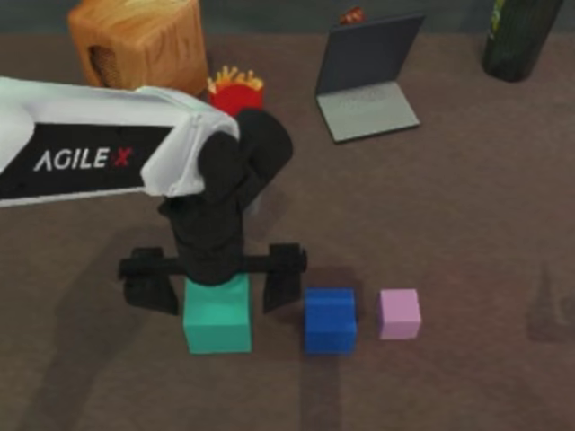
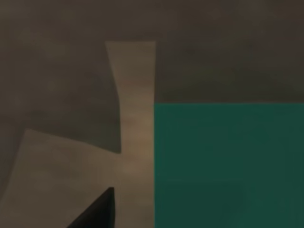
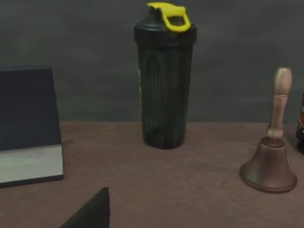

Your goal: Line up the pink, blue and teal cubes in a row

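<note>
Black and white, my left arm reaches in over the table (image 1: 467, 233), its left gripper (image 1: 216, 285) spread wide with one finger on each side of the teal cube (image 1: 218, 319) and clear of its faces. That cube (the largest, matte green) sits square to the table edge. Just outside the right-hand finger stands the blue cube (image 1: 329, 319), then the smaller pink cube (image 1: 399, 313), all in one straight left-to-right row. No right gripper shows from above.
</note>
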`<act>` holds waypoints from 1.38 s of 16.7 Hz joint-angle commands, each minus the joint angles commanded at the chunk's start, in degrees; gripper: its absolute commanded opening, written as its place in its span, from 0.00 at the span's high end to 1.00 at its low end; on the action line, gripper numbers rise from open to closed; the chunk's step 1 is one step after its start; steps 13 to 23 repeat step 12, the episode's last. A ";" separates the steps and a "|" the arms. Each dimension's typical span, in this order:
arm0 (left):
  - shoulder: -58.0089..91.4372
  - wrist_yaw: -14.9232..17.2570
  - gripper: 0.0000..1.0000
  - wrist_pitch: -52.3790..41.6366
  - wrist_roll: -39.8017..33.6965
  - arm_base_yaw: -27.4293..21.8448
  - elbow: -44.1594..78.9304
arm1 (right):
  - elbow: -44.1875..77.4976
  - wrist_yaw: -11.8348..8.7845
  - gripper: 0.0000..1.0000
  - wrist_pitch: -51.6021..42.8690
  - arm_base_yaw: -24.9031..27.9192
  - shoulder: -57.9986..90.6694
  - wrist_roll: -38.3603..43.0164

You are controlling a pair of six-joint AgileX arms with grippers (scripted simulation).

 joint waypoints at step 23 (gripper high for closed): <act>-5.17 -0.03 0.00 -14.99 -0.25 1.07 9.86 | 0.00 0.00 0.00 0.00 0.00 0.00 0.00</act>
